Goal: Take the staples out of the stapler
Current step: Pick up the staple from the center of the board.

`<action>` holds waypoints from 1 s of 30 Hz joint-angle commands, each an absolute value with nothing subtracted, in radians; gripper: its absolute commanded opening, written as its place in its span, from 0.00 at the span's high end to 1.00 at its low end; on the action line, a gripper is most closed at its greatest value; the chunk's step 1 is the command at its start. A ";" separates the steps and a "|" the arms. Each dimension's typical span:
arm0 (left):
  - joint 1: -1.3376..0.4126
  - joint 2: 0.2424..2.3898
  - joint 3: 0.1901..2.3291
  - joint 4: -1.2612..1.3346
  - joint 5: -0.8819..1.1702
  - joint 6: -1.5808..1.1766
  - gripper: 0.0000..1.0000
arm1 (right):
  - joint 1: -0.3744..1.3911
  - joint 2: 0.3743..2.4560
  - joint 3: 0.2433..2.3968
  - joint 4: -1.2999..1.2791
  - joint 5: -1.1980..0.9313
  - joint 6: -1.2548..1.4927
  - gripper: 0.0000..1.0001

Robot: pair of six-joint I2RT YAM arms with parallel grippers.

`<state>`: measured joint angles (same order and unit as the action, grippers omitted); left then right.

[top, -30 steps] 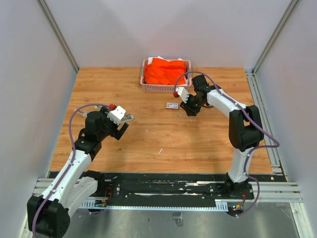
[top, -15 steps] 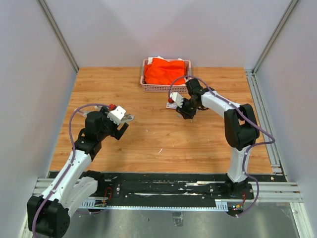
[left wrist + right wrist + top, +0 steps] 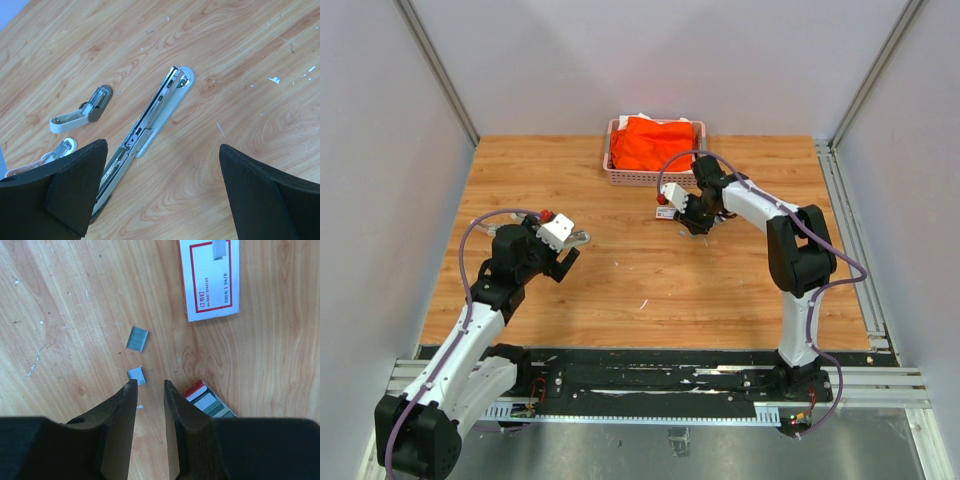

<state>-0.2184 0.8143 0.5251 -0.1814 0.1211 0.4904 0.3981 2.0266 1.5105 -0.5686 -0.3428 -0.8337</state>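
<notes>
The stapler lies swung open flat on the wooden table, its long silver magazine facing up. My left gripper hangs above its near end, open wide and empty, on the left in the top view. Two short strips of staples lie on the wood just ahead of my right gripper. Its fingers stand a narrow gap apart with nothing between them. In the top view the right gripper is low over the table in front of the basket.
A white box with a red label lies beyond the strips. An open tray of staple strips sits by the right finger. Two small staplers lie left of the open one. A pink basket of orange cloth stands at the back.
The right arm has moved slightly left and down toward the white box, and its jaws have narrowed a little. The left arm has not moved.
</notes>
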 commanded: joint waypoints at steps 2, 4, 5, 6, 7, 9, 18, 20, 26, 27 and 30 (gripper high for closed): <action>-0.219 0.808 0.517 -0.160 0.124 0.497 0.02 | 0.407 2.050 1.551 -0.584 -0.341 -0.811 0.72; -0.219 0.808 0.517 -0.160 0.124 0.497 0.02 | 0.407 2.056 1.553 -0.584 -0.333 -0.811 0.73; -0.219 0.808 0.517 -0.160 0.124 0.497 0.02 | 0.407 2.057 1.553 -0.584 -0.333 -0.812 0.73; -0.219 0.808 0.517 -0.160 0.124 0.497 0.02 | 0.407 2.057 1.551 -0.584 -0.334 -0.812 0.73; -0.219 0.807 0.517 -0.160 0.123 0.497 0.02 | 0.407 2.058 1.549 -0.584 -0.338 -0.812 0.73; -0.219 0.807 0.517 -0.160 0.124 0.497 0.02 | 0.407 2.058 1.545 -0.584 -0.341 -0.814 0.74; -0.219 0.806 0.517 -0.160 0.124 0.496 0.02 | 0.407 2.066 1.545 -0.586 -0.333 -0.812 0.75; -0.219 0.806 0.517 -0.160 0.123 0.497 0.02 | 0.407 2.070 1.548 -0.587 -0.328 -0.809 0.75; -0.219 0.806 0.517 -0.160 0.123 0.497 0.02 | 0.407 2.076 1.543 -0.588 -0.330 -0.811 0.76; -0.219 0.805 0.517 -0.160 0.124 0.497 0.02 | 0.407 2.076 1.542 -0.588 -0.330 -0.811 0.76; -0.219 0.805 0.518 -0.160 0.123 0.497 0.02 | 0.407 2.077 1.540 -0.588 -0.333 -0.811 0.76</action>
